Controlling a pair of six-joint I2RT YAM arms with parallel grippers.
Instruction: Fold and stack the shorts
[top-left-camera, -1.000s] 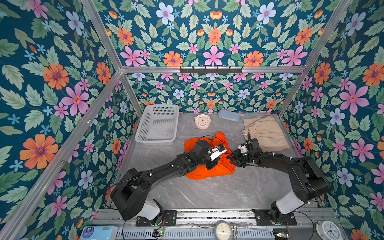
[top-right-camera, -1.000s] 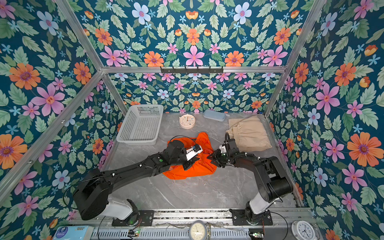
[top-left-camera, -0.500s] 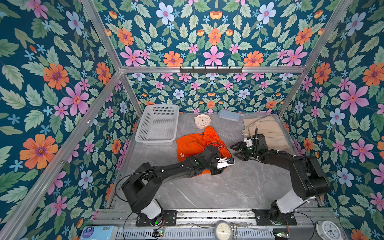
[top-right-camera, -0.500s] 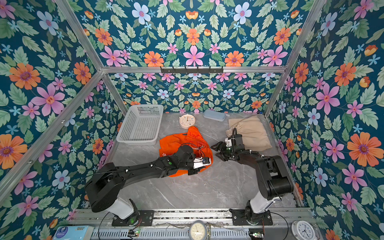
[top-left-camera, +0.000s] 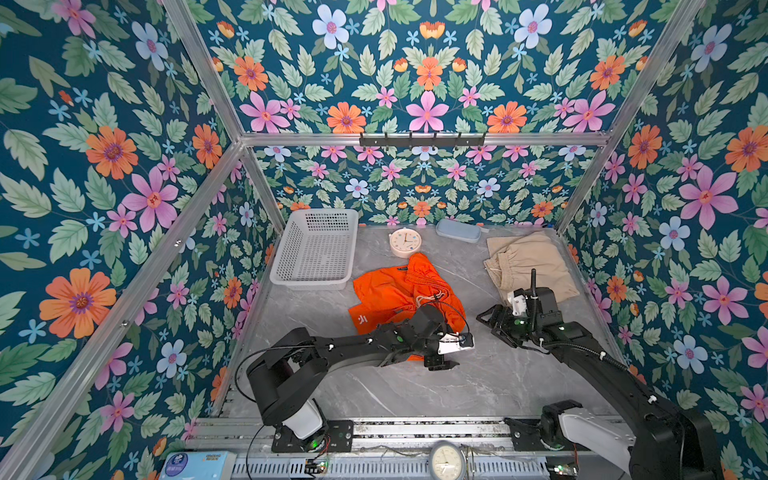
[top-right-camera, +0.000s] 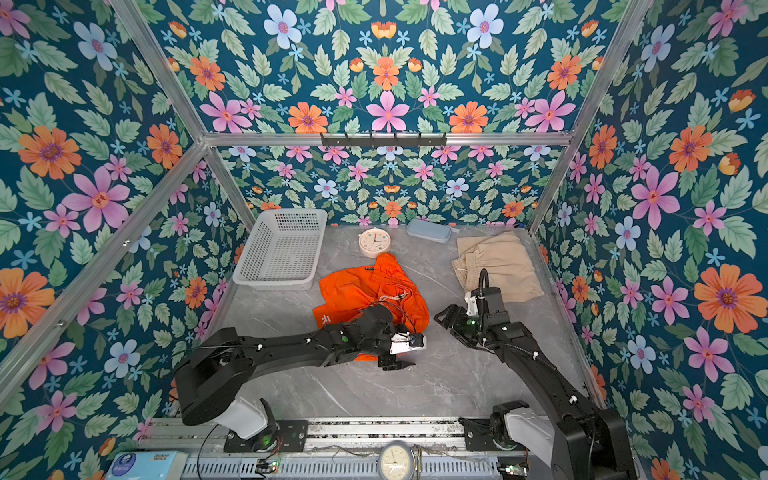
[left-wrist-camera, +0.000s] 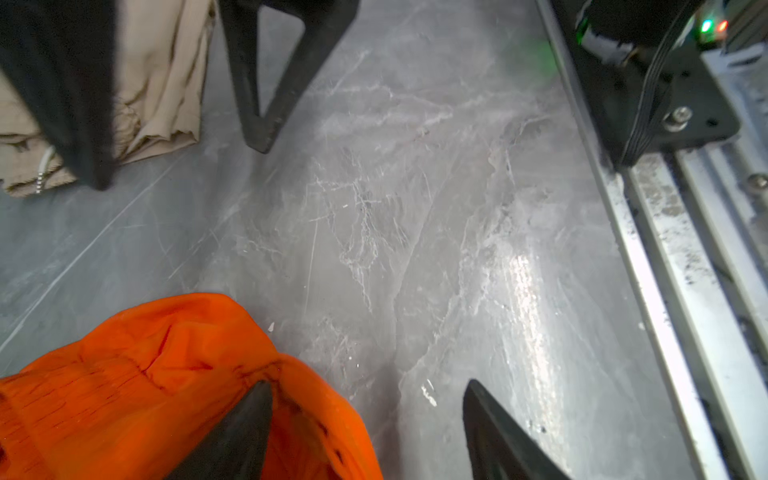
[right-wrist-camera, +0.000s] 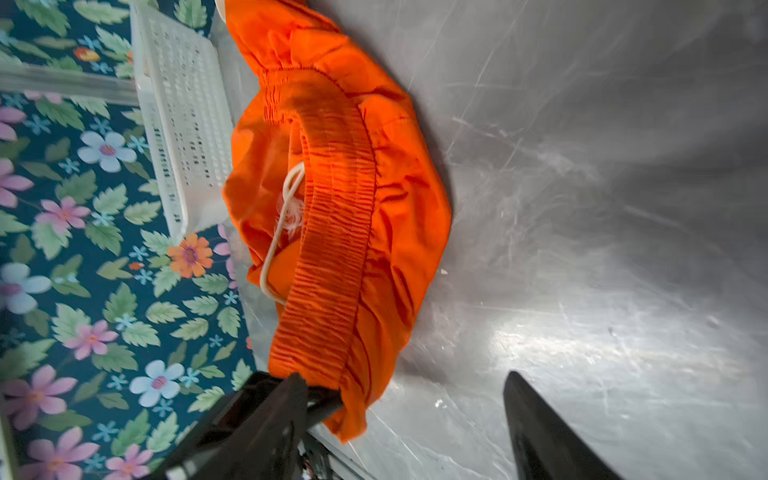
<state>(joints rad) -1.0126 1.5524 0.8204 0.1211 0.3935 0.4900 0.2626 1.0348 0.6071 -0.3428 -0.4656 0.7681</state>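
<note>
While the orange shorts (top-left-camera: 399, 291) lie in a rumpled heap near the middle of the table (top-left-camera: 415, 395), waistband twisted and white drawstring (right-wrist-camera: 286, 216) spilling out, we judge the task roughly half done. We see no clean fold in them in either top view: one leg is spread flat toward the basket (top-left-camera: 316, 249) and the rest is bunched up. The beige shorts (top-left-camera: 536, 266) rest well apart in the far right corner, lying flat and compact with the waistband to one side, so we take them as already folded. What remains, by our reading, is to flatten and fold the orange pair and then lay one pair on the other.

The left gripper (left-wrist-camera: 365, 388) sits at the near edge of the orange cloth with its jaws spread; one finger overlaps the fabric, and we see part of the cloth and bare table between them. The right gripper (right-wrist-camera: 403, 376) hangs just beside the heap, between the two pairs, jaws likewise apart and holding nothing. A small clock (top-left-camera: 405, 242) and a pale blue case (top-left-camera: 457, 230) stand along the back wall.
</note>
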